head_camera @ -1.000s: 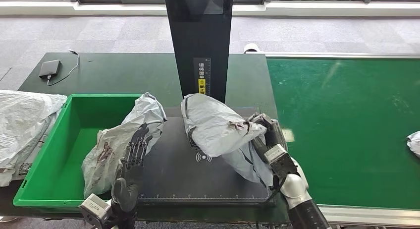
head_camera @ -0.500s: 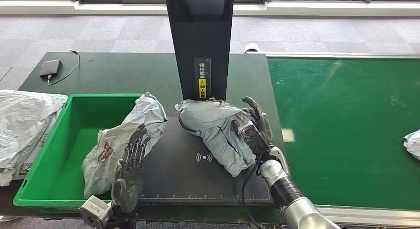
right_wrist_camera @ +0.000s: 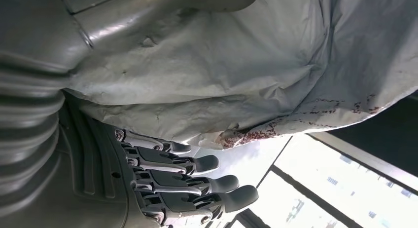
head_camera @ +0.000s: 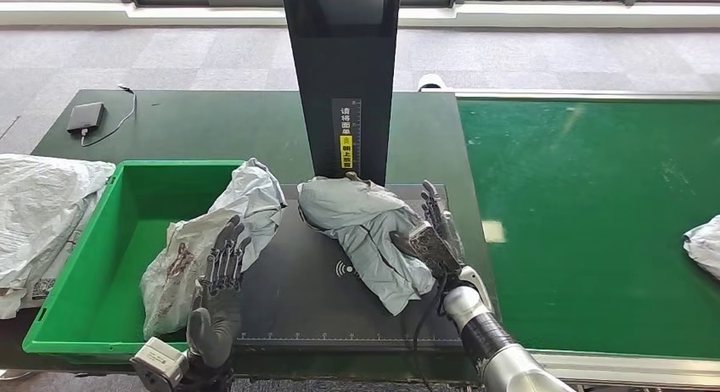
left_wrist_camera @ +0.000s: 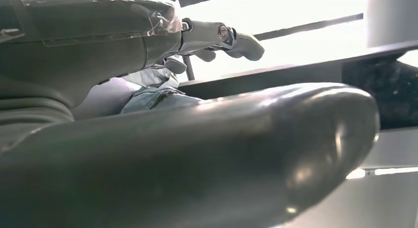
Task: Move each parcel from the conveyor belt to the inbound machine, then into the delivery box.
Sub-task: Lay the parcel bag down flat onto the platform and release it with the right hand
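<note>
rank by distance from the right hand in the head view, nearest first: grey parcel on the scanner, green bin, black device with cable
1. Grey parcel: on the scanner plate, against the right hand.
2. Green bin: left of the plate.
3. Black device: far left corner of the table.

The left hand [left_wrist_camera: 197, 114] looms close, its thick thumb across the view and fingers [left_wrist_camera: 217, 38] extended above a grey parcel [left_wrist_camera: 148, 92].

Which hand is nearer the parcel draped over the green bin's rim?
Left. The left hand lies against the parcel draped over the green bin's rim, at its scanner-side edge. The right hand is across the black scanner plate, beside the grey parcel lying there.
</note>
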Controlling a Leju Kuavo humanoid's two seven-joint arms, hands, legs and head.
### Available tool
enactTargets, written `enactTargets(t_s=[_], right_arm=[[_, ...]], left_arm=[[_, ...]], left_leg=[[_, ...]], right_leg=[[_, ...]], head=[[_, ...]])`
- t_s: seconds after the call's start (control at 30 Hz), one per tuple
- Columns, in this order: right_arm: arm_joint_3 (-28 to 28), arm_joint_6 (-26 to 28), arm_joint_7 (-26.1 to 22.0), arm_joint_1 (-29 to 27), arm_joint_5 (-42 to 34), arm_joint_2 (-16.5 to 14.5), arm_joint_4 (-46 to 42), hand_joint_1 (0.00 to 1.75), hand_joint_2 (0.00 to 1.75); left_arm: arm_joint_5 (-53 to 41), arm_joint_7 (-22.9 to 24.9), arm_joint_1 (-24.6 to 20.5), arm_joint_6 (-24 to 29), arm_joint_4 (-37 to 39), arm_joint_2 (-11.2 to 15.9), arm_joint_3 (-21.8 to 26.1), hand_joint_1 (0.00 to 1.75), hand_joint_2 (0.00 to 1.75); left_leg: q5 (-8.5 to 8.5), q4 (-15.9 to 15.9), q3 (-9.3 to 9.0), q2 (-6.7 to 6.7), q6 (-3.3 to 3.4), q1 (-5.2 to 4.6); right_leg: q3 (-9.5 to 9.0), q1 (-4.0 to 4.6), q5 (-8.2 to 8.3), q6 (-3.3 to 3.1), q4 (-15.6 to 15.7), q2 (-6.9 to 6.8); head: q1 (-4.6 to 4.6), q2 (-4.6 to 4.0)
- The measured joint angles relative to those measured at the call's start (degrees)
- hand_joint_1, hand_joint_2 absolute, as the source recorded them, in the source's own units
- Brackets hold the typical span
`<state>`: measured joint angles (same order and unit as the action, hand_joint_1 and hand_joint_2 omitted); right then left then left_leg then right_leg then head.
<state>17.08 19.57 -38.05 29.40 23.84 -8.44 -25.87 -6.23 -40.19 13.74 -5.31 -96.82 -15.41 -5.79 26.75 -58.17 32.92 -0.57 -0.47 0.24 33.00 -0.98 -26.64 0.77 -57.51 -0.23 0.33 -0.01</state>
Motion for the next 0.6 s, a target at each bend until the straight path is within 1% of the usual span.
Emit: enactTargets(t_s=[0.1, 0.27, 0.33, 0.47, 0.6], right_arm=[[0.0, -3.1, -1.8, -2.8, -1.7, 0.0, -1.7, 0.00, 1.75], [0.4, -10.2, -2.2, -7.8, -4.2, -0.1, -8.1, 0.00, 1.75], [1.5, -11.8, -2.2, -10.1, -4.5, -0.2, -10.8, 0.00, 1.75], [5.1, -12.4, -2.2, -15.0, -6.9, 0.1, -16.9, 0.00, 1.75], [9.0, -10.8, -2.2, -18.3, -10.2, 1.9, -24.4, 0.00, 1.75]], left_arm=[[1.7, 0.0, -0.4, 0.5, 1.3, 0.4, -0.5, 0.00, 0.00], [2.2, 0.0, -2.2, 3.6, 4.6, 0.7, -1.4, 0.00, 0.00], [2.5, 0.2, -2.7, 4.5, 5.9, 0.7, -1.6, 0.00, 0.00], [4.6, 2.3, -2.8, 6.3, 7.5, 0.9, -2.1, 0.00, 0.00], [5.8, 3.5, -2.9, 10.2, 8.9, 1.4, -3.1, 0.00, 0.00]], left_leg=[[0.02, 0.0, -0.01, -0.01, -0.02, 0.00], [0.11, 0.0, -0.17, 0.14, -0.08, 0.08], [0.12, 0.0, -0.18, 0.17, -0.08, 0.09], [0.12, 0.0, -0.14, 0.17, -0.09, 0.09], [0.11, 0.0, -0.11, 0.19, -0.09, 0.09]], right_leg=[[0.00, 0.01, 0.00, 0.00, 0.0, 0.01], [-0.11, 0.08, -0.02, -0.02, 0.0, 0.19], [-0.13, 0.09, -0.03, -0.03, 0.1, 0.21], [-0.08, 0.09, -0.02, -0.03, 0.0, 0.22], [-0.04, 0.09, -0.02, -0.03, 0.0, 0.22]], head=[[-0.01, -0.01], [0.00, 0.01], [-0.01, 0.01], [-0.01, 0.00], [-0.01, 0.00]])
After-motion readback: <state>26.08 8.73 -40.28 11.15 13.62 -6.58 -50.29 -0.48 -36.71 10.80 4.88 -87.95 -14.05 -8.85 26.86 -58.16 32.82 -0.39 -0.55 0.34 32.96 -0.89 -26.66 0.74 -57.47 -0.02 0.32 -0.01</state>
